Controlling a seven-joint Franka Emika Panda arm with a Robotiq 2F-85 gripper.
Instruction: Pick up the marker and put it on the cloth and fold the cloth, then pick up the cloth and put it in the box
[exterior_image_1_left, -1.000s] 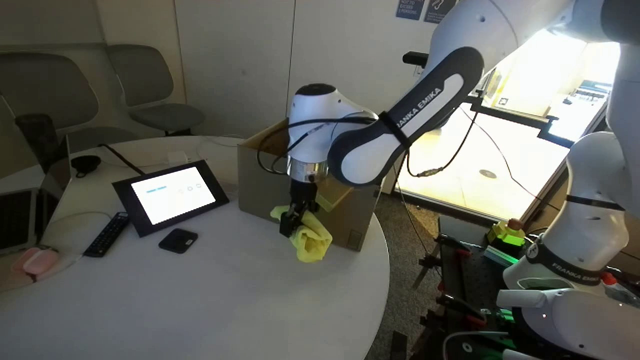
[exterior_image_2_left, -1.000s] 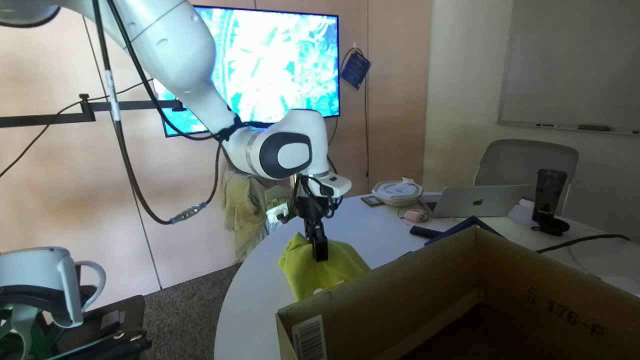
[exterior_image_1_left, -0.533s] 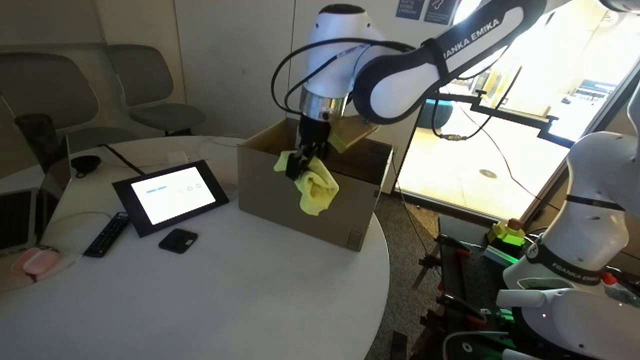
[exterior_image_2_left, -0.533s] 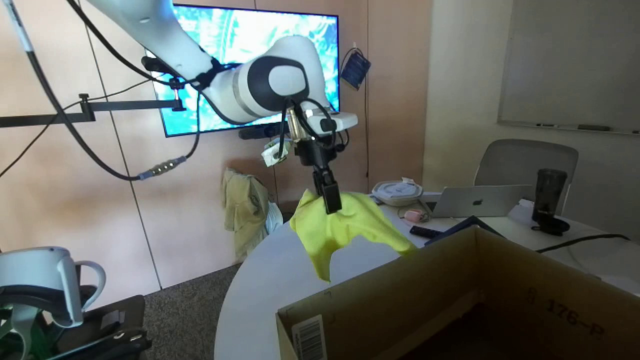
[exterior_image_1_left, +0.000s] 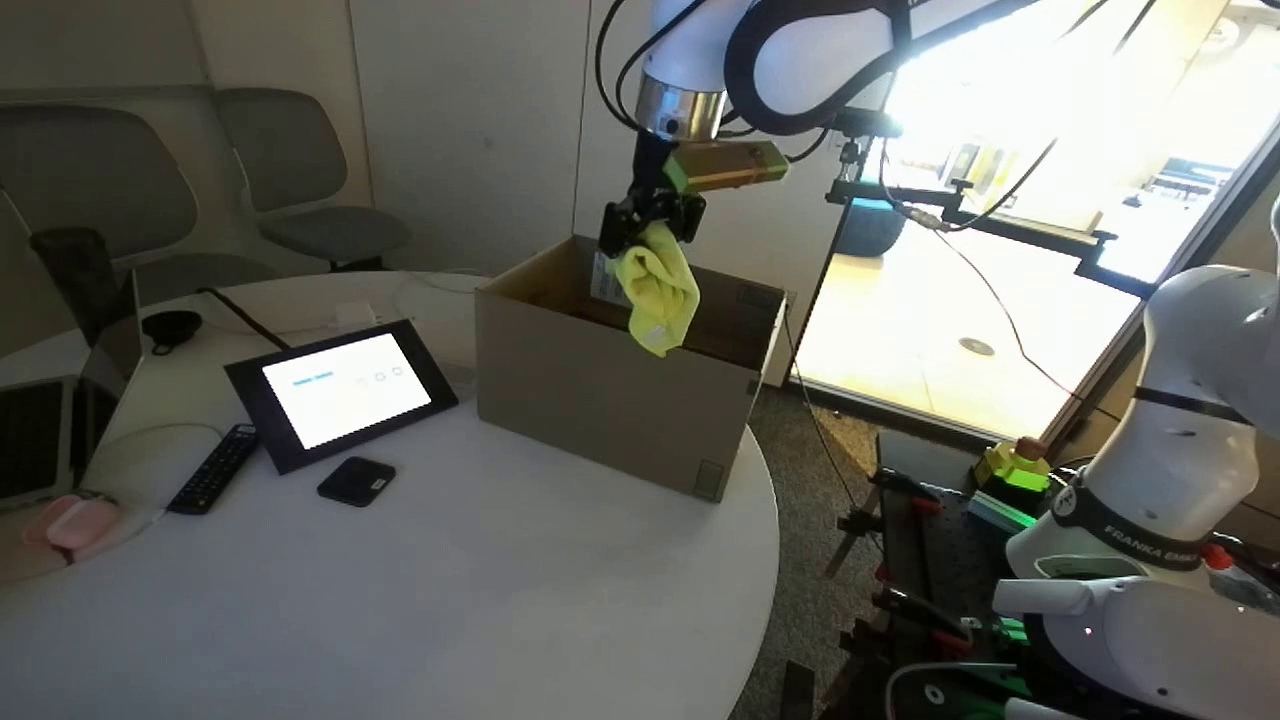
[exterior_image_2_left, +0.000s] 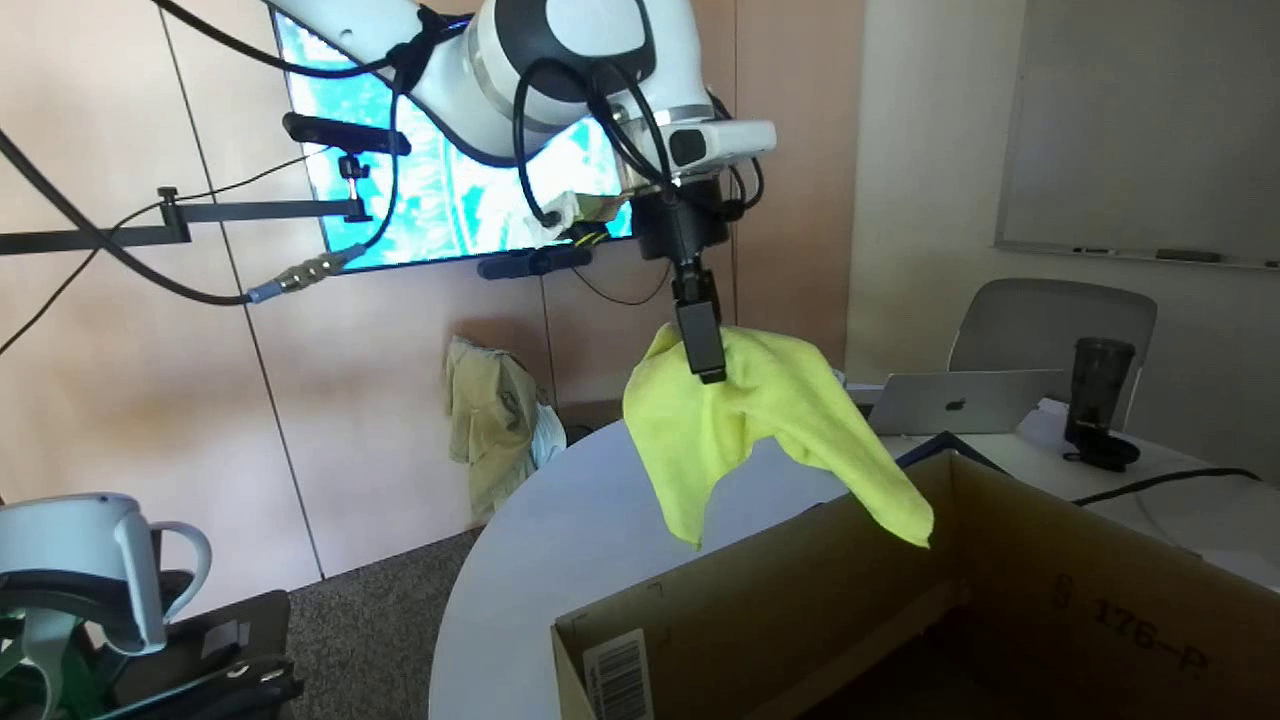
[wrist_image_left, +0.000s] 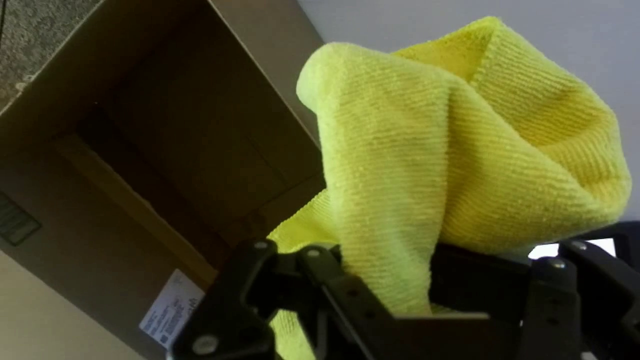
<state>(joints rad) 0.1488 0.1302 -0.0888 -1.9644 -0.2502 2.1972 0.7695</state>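
The yellow-green cloth (exterior_image_1_left: 660, 295) hangs bunched from my gripper (exterior_image_1_left: 650, 228). It also shows in an exterior view (exterior_image_2_left: 780, 400), draped on both sides of the gripper (exterior_image_2_left: 703, 362). In the wrist view the cloth (wrist_image_left: 390, 150) is pinched between the fingers (wrist_image_left: 385, 285), with folds bulging beyond them. The brown cardboard box (exterior_image_1_left: 610, 400) stands open on the table. The gripper is above the box's near rim, and the cloth's lower end hangs at that rim. The box's inside (wrist_image_left: 210, 125) and white label (wrist_image_left: 172, 307) show in the wrist view. The marker is hidden or out of view.
On the round white table (exterior_image_1_left: 450, 600) are a tablet (exterior_image_1_left: 345, 395), a remote (exterior_image_1_left: 212, 468), a small black square device (exterior_image_1_left: 357, 482) and a pink case (exterior_image_1_left: 82, 523). A laptop (exterior_image_2_left: 965, 402) and a dark cup (exterior_image_2_left: 1100, 385) stand farther off.
My gripper has risen from low beside the box, lifting the cloth off the table. It has moved toward the box, and the cloth now hangs at the rim.
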